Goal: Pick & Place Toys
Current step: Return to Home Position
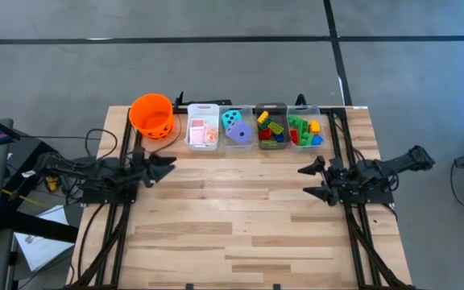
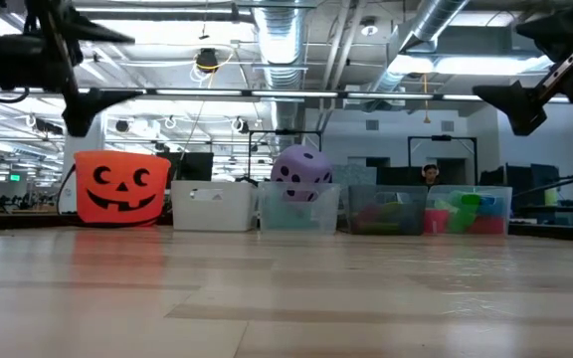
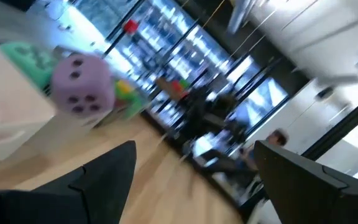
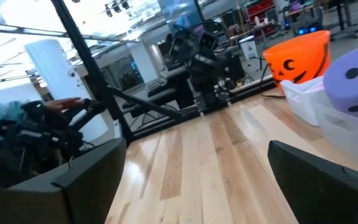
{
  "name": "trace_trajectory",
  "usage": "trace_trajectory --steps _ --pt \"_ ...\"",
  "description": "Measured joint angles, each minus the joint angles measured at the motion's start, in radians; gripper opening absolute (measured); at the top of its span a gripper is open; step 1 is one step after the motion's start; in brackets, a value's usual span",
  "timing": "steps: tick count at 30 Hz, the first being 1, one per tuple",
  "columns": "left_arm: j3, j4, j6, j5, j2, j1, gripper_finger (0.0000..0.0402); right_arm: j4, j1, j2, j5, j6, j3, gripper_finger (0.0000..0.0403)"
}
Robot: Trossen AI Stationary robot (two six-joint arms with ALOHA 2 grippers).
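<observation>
Four bins (image 1: 271, 105) are lined along the table's (image 1: 240, 213) far edge, filled by kind: pink cards (image 1: 203, 131) in the white one, teal and purple dotted dice (image 1: 239, 134) next, bright bricks (image 1: 273, 130) in the last two. The left gripper (image 1: 166, 166) and right gripper (image 1: 308, 180) are held empty, fingers spread wide, by the side edges, presumably parked since nothing is left to pick.

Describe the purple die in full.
The purple die is a pale violet cube with rounded corners and dark dots, matte in look. It sits tilted in a clear bin, poking above the rim, close beside the teal die. The white bin stands next to that bin.
</observation>
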Motion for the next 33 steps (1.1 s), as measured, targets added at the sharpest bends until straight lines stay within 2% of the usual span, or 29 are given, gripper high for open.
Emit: trace_trajectory --steps 5,14,33 --pt "0.000 -0.150 0.003 0.002 -0.045 0.001 0.0319 0.000 -0.049 0.000 0.000 0.000 0.000 0.0383" --pt "0.000 -0.153 0.007 0.003 -0.099 0.001 0.0319 0.000 -0.128 0.000 0.000 0.000 0.000 0.0383" --pt "0.000 -0.125 0.007 -0.001 -0.084 0.001 0.0319 0.000 -0.130 0.000 0.000 0.000 0.000 0.0383"
